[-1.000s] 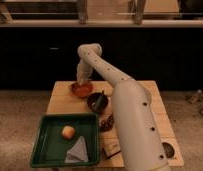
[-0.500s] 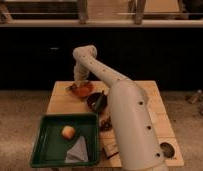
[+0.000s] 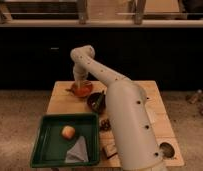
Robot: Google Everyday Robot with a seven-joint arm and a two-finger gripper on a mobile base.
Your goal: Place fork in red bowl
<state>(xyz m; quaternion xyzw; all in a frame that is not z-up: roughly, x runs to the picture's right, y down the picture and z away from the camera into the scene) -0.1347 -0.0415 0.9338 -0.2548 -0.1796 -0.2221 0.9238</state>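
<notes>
The red bowl [image 3: 82, 89] sits at the far left of the wooden table [image 3: 150, 91]. My white arm reaches from the lower right up and over to it. The gripper [image 3: 78, 82] hangs right over the bowl's far rim, mostly hidden behind the wrist. A thin dark piece [image 3: 70, 90] that may be the fork's handle sticks out at the bowl's left edge; I cannot tell if it is the fork.
A dark bowl [image 3: 96, 101] stands just right of the red one. A green tray [image 3: 50, 145] at the front left holds an apple [image 3: 68, 132] and a grey cloth [image 3: 77, 150]. Small dark items [image 3: 105, 124] lie beside the tray.
The arm has barely moved since the two earlier frames, but the gripper has opened over the red bowl. The other objects have not moved.
</notes>
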